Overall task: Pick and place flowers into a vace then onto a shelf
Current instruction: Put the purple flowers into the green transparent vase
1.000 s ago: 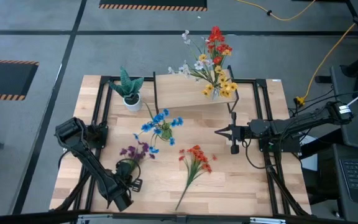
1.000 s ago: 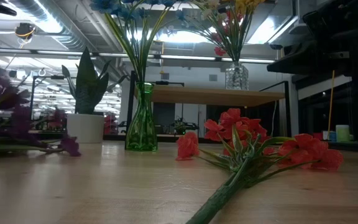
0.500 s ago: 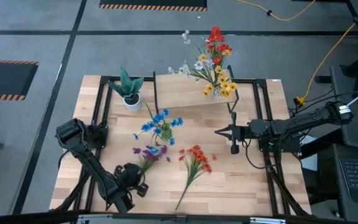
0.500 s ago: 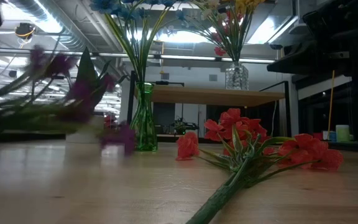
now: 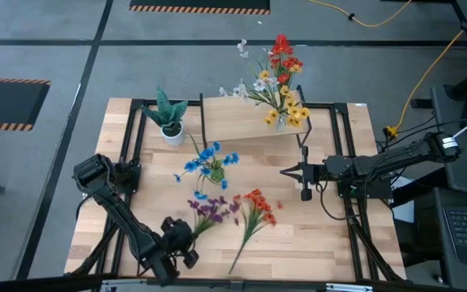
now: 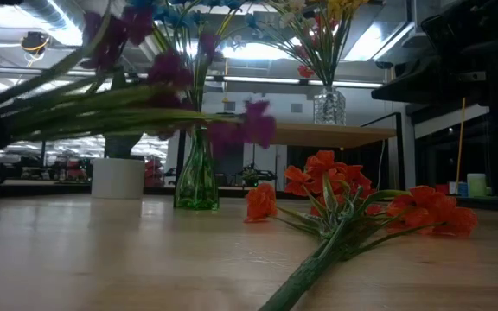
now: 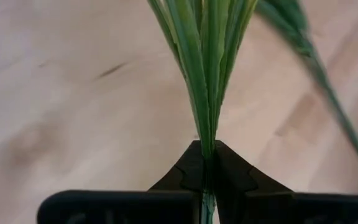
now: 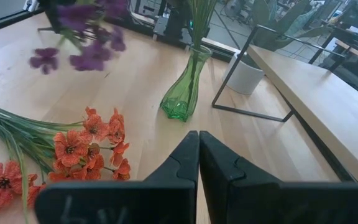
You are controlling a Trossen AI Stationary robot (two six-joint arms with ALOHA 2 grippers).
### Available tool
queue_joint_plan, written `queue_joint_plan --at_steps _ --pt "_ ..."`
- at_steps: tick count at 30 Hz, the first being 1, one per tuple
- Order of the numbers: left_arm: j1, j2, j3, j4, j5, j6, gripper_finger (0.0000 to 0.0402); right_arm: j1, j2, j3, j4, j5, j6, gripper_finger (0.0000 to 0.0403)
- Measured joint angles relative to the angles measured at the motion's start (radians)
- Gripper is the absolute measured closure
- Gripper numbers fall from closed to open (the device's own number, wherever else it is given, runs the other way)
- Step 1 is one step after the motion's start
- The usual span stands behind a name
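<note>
My left gripper (image 5: 186,236) is near the table's near edge, shut on the purple sprig (image 5: 212,208). The sprig's blossoms (image 6: 167,65) hang in the air left of the orange sprig (image 5: 254,212), which lies flat on the table. A green glass vase (image 6: 196,168) holding blue flowers (image 5: 209,158) stands mid-table. The shelf (image 5: 246,122) at the far side carries a clear vase (image 6: 328,105) of mixed flowers (image 5: 280,81). My right gripper (image 5: 286,171) is shut and hovers right of the green vase. My left gripper pinches the purple sprig's bundled green stems (image 7: 205,140) between its two fingers, near their cut end. The stems run straight on from the fingers, not across them. The sprig is lifted clear of the table, lying nearly level with its blossoms slightly raised (image 6: 119,34).
A spiky green plant in a white pot (image 5: 171,122) stands at the far left, beside the shelf's black legs (image 5: 202,122). Bare wood lies between the green vase and the orange sprig (image 6: 335,194). Black frame rails run along the table's left and right sides.
My left gripper has moved toward the table's right along the near edge and risen. The purple sprig, lying on the table a second ago, is lifted clear now, and its blossoms have swung right, toward the orange sprig.
</note>
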Motion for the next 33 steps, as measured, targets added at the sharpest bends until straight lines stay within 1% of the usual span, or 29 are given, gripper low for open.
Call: queue_joint_plan --at_steps 4,9,13,15,18,22,25,28,31,33 --pt "0.006 0.0 0.0 0.105 -0.01 0.124 0.0393 0.0 0.0 0.0 0.0 0.0 0.0 0.0387" --pt "0.04 -0.001 0.001 0.231 -0.01 0.26 0.0393 0.0 0.0 0.0 0.0 0.0 0.0 0.0387" --pt "0.093 -0.002 0.001 0.317 0.04 0.329 0.0393 0.0 0.0 0.0 0.0 0.0 0.0 0.0387" --pt "0.122 -0.002 0.001 0.361 0.073 0.389 0.0393 0.0 0.0 0.0 0.0 0.0 0.0 0.0387" --pt "0.167 -0.002 0.001 0.434 0.104 0.541 0.0393 0.0 0.0 0.0 0.0 0.0 0.0 0.0387" --pt "0.213 -0.002 0.002 0.538 0.098 0.795 0.0393 0.0 0.0 0.0 0.0 0.0 0.005 0.0387" --pt "0.236 -0.002 0.002 0.614 0.044 0.983 0.0393 0.0 0.0 0.0 0.0 0.0 0.006 0.0387" --pt "0.242 -0.002 0.002 0.672 -0.077 1.152 0.0393 0.0 0.0 0.0 0.0 0.0 0.007 0.0387" --pt "0.242 -0.003 0.002 0.716 -0.18 1.263 0.0393 0.0 0.0 0.0 0.0 0.0 0.014 0.0387" --pt "0.238 -0.003 0.002 0.759 -0.213 1.318 0.0393 0.0 0.0 0.0 -0.001 0.0 0.039 0.0387"
